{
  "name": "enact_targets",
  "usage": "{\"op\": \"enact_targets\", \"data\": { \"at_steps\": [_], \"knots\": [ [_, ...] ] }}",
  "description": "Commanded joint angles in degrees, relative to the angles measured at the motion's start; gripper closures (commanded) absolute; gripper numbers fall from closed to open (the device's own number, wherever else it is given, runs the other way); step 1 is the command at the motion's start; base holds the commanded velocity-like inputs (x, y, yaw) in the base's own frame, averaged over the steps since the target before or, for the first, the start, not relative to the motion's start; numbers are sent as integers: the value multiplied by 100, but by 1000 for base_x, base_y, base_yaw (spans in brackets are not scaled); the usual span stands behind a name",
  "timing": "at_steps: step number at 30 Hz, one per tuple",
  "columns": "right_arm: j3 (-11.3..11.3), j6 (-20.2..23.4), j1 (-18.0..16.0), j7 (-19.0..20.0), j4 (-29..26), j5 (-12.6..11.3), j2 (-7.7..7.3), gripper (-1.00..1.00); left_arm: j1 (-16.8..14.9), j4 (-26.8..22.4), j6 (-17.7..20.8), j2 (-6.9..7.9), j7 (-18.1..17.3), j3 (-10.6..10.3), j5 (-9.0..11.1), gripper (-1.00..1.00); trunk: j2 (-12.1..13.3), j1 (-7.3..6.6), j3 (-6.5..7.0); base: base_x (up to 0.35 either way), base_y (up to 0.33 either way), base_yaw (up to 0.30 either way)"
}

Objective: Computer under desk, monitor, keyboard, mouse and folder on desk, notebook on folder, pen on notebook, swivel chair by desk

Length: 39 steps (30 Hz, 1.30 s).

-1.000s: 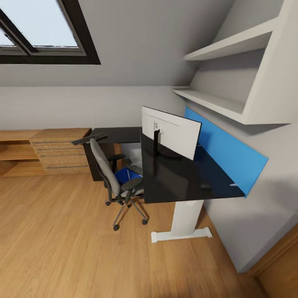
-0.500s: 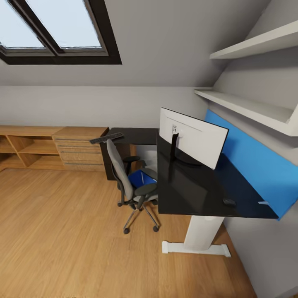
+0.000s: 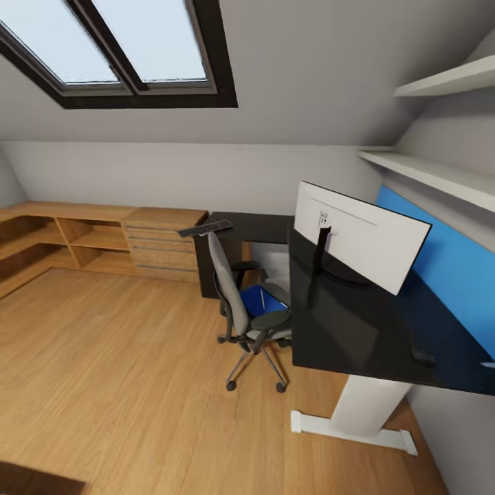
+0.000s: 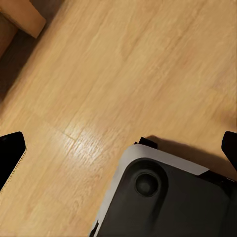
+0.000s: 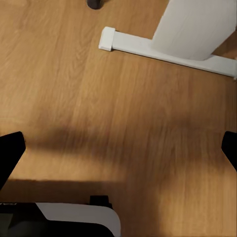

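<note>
The desk (image 3: 344, 330) with its glossy black top stands along the right wall. The monitor (image 3: 357, 240) is upright on it, white back toward me. The keyboard (image 3: 205, 229) lies at the desk's far left corner, jutting toward the wooden chest. A small dark mouse (image 3: 423, 355) rests near the desk's near right end, with a small white bracket of the blue panel just beyond it. The swivel chair (image 3: 240, 302) stands at the desk's inner corner with the blue folder (image 3: 261, 300) on its seat. The notebook and computer are hidden. Left gripper (image 4: 118, 153) and right gripper (image 5: 118, 153) hang open over the floor.
A light wooden drawer chest (image 3: 165, 240) and low open shelving (image 3: 62, 234) line the far wall. Wall shelves (image 3: 440, 175) and a blue panel (image 3: 447, 275) sit above the desk. The desk's white foot (image 5: 168, 49) lies ahead of the right gripper. My base (image 4: 168, 197) shows under the left gripper.
The whole head view has swung left, so desk and chair sit further right and the low shelving has come in. Nothing in the room has moved.
</note>
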Motion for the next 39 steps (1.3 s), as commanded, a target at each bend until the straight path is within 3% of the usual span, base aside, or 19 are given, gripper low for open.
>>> {"op": "enact_targets", "data": {
  "at_steps": [1, 18, 27, 39],
  "knots": [
    [-3, -9, -3, -49, 4, 61, 0, -100, -4, 2, -13, -2, 20, 9, -18, -100, -7, 3, -8, 152, 221, 32],
    [-17, -9, -3, -53, 4, 36, -8, -100, -4, 2, -19, -3, 20, 16, -18, -100, -7, 3, 115, 13, 74, -66],
    [-28, -9, -3, -52, -4, -178, -9, -100, -4, 2, -37, -4, 20, 12, -22, -100, -7, 3, 175, 49, 73, -203],
    [-29, -9, -3, -51, -7, -202, 9, -100, -4, 2, -40, 6, 20, 1, -18, -100, -7, 3, 217, 124, 242, -271]
  ]
}}
